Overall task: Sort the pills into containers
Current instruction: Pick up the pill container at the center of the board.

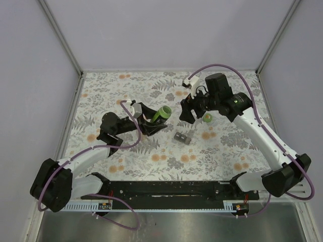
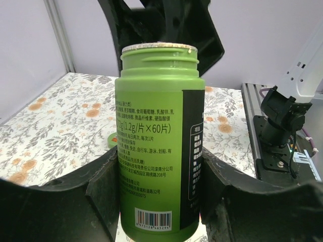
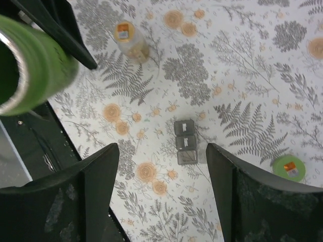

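On the top external view, took as landmark a small grey three-compartment pill box [image 1: 182, 137] lying on the floral tabletop [image 1: 151, 85].

Found the left gripper [image 1: 153, 122] left of the pill box and slightly beyond it, jaws clamped on the sides of a green plastic pill bottle [image 1: 162, 114] with a printed label. Confirmed this on the left wrist view, with the mouth of the bottle uncapped. Could not make out its contents.

Found the right gripper [image 1: 187, 113] hovering above the pill box, jaws spread wide with nothing between them. Confirmed on the right wrist view, with the pill box visible in the gap below.

Noted a round green cap [image 1: 207, 118] resting on the tabletop beyond the pill box, to its right. Noted also, on the right wrist view, a small clear bottle with an orange top [image 3: 128, 40] lying well apart from the pill box, apparently capped.

Saw no loose pills anywhere on the tabletop. Could not tell whether the compartments hold anything.

Judged progress as early. Done: green bottle opened and in hand. Left: getting pills out, sorting them into the compartments, and handling the small bottle.
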You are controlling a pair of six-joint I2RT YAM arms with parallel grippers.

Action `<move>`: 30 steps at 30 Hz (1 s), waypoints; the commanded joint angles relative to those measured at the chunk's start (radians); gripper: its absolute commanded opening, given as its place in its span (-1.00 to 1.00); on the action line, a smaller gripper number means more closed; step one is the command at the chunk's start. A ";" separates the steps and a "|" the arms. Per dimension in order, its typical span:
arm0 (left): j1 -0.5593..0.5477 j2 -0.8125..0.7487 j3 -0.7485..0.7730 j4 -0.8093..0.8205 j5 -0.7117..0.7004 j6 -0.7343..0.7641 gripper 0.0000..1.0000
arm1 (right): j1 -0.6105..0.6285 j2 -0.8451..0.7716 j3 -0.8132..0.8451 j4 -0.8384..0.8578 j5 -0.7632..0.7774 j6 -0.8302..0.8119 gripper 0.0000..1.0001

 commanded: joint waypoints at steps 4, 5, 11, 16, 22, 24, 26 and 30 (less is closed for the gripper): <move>0.053 -0.054 0.004 0.069 0.047 0.008 -1.00 | -0.034 -0.018 -0.105 -0.005 0.210 -0.024 0.55; 0.056 -0.057 0.003 0.060 0.055 0.014 -1.00 | -0.036 -0.006 -0.116 -0.005 0.233 -0.027 0.53; 0.068 -0.068 -0.006 0.035 0.078 0.041 -1.00 | -0.045 0.083 -0.165 0.005 0.267 -0.087 0.48; 0.071 -0.075 -0.005 0.005 0.096 0.053 -1.00 | -0.059 0.201 -0.138 -0.025 0.258 -0.157 0.46; 0.071 -0.069 -0.006 -0.037 0.119 0.083 -1.00 | -0.135 0.328 -0.064 -0.112 0.184 -0.211 0.39; 0.071 -0.066 -0.003 -0.084 0.122 0.119 -1.00 | -0.146 0.348 -0.062 -0.112 0.176 -0.222 0.39; 0.071 -0.062 0.010 -0.156 0.121 0.181 -1.00 | -0.151 0.362 -0.068 -0.109 0.164 -0.233 0.38; 0.070 -0.052 0.039 -0.297 0.101 0.319 -1.00 | -0.154 0.400 -0.067 -0.112 0.123 -0.246 0.36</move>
